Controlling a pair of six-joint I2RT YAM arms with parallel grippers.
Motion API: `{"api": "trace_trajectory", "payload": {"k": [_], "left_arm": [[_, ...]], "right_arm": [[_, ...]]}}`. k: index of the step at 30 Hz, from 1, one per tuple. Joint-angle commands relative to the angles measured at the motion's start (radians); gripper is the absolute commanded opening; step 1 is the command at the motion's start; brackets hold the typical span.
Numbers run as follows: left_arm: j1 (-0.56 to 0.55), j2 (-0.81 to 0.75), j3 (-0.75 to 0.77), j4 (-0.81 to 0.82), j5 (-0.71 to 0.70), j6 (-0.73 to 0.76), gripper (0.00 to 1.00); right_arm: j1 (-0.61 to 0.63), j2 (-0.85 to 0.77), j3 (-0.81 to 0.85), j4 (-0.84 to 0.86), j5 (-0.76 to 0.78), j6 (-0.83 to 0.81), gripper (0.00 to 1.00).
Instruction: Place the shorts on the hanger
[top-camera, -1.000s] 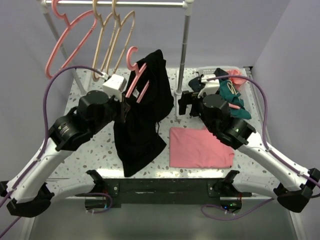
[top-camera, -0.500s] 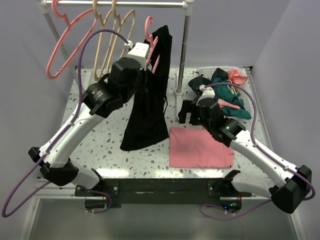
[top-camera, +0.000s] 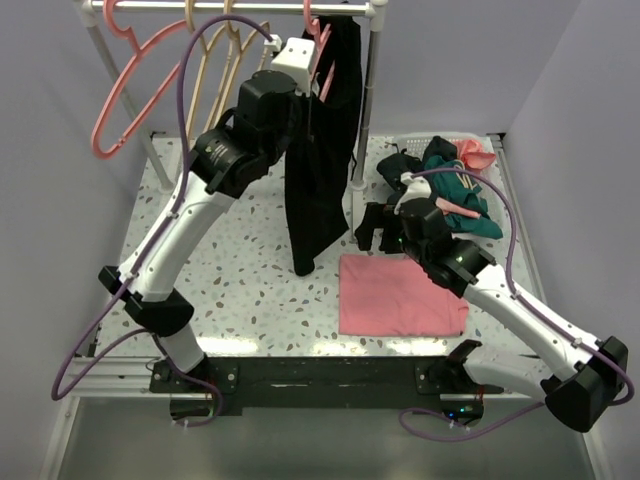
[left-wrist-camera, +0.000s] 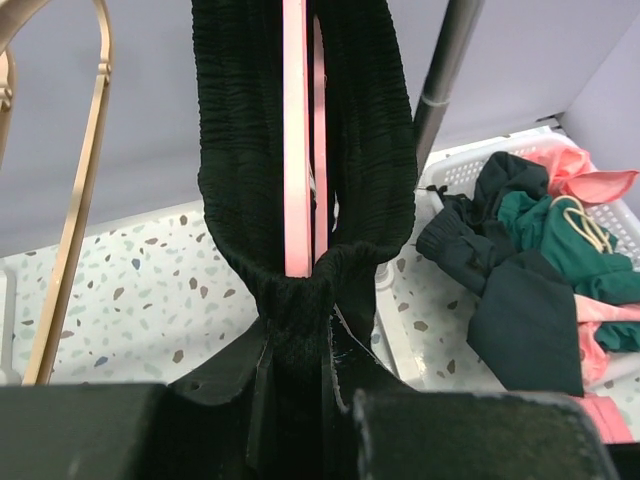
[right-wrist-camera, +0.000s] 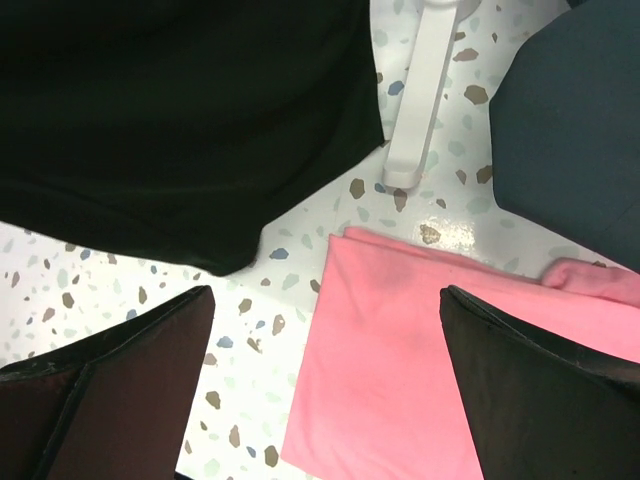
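The left claw (left-wrist-camera: 297, 345) is clenched on a bunched fold of the black shorts (top-camera: 322, 140), high up and just left of the rack's upright post (top-camera: 370, 100). The shorts are draped over the pink hanger (left-wrist-camera: 297, 130), whose two thin bars run down between the folds into the gripped bunch. From there the fabric hangs in a long, narrow fall left of the post, and its lower end is near the speckled table (top-camera: 230, 270). The hanger's hook is up where the post meets the rail (top-camera: 250, 7); I cannot tell whether it sits on the rail. Two tan hangers (top-camera: 225, 70) hang further left of the post.

The right claw (right-wrist-camera: 322, 300) is released, its fingers (right-wrist-camera: 120, 380) spread wide, low beside the foot of the post. It hovers over the far-left corner of a flat pink cloth (right-wrist-camera: 400, 380) that lies in front of the post. A basket (top-camera: 495, 140) with a teal garment (top-camera: 465, 200) sits right of the post
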Motion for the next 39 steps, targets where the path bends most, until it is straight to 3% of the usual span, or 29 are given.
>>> {"api": "trace_trajectory", "payload": {"k": [1, 25, 27, 30, 32, 33, 37, 39], "left_arm": [[0.033, 0.008, 0.055, 0.17, 0.009, 0.037, 0.0], [0.106, 0.1, 0.033, 0.262, 0.159, 0.011, 0.01], [0.106, 0.086, 0.009, 0.275, 0.168, 0.01, 0.1], [0.108, 0.056, -0.02, 0.284, 0.184, 0.013, 0.39], [0.106, 0.036, -0.031, 0.281, 0.185, 0.015, 0.86], [0.108, 0.01, -0.045, 0.279, 0.188, 0.015, 1.0], [0.106, -0.081, -0.106, 0.253, 0.228, -0.005, 1.0], [0.103, -0.166, -0.205, 0.25, 0.271, -0.025, 1.0]], "right_arm": [[-0.003, -0.042, 0.024, -0.014, -0.011, -0.001, 0.99], [-0.003, -0.141, 0.031, -0.094, 0.003, -0.012, 0.99], [-0.003, -0.142, 0.039, -0.106, 0.008, -0.013, 0.99], [-0.003, -0.144, 0.056, -0.118, -0.002, -0.01, 0.99], [-0.003, -0.148, 0.073, -0.121, -0.009, -0.007, 0.99], [-0.003, -0.15, 0.079, -0.121, -0.011, -0.009, 0.99], [-0.003, -0.15, 0.106, -0.127, -0.008, -0.015, 0.99], [-0.002, -0.148, 0.11, -0.121, 0.004, -0.024, 0.99]]}}
